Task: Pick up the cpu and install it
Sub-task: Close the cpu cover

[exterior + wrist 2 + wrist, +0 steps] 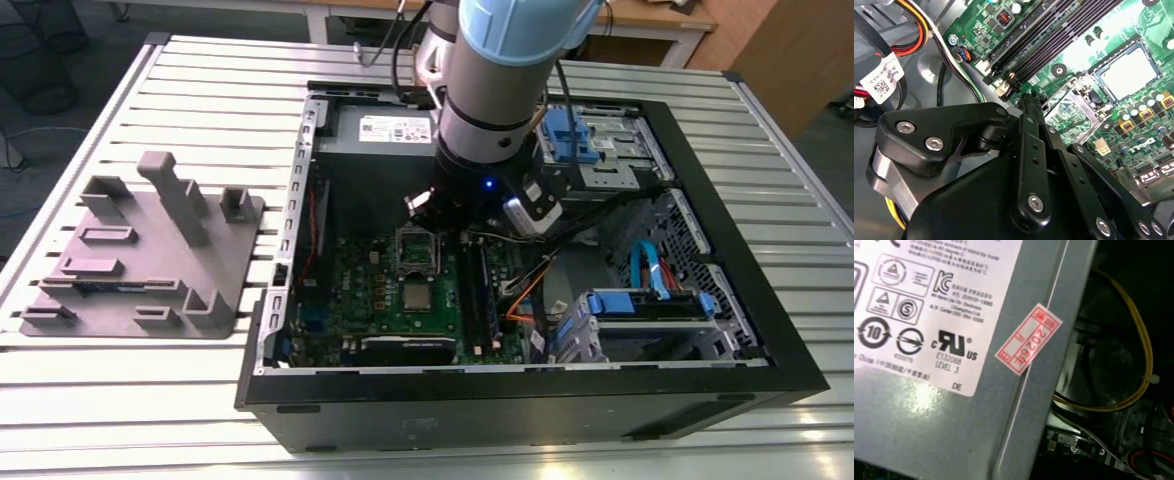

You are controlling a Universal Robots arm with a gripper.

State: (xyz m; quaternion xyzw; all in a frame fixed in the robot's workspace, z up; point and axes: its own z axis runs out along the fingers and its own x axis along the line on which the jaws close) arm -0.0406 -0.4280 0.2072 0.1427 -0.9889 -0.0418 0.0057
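Second wrist view: the gripper (1026, 102), jaws together, hangs near the socket frame (1071, 107), the cpu (1126, 75) lying beside it on the motherboard (1064, 65).

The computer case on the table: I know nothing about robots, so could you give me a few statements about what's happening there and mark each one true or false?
1. The computer case lies open on the slatted metal table. True.
2. The grey holder sits inside the case. False: it stands on the table beside the case, at the exterior view's left.
3. The cpu lies flat on the green motherboard. True.
4. The pincer hangs over the grey holder. False: it is down inside the case, above the motherboard near the socket frame and apart from the cpu.
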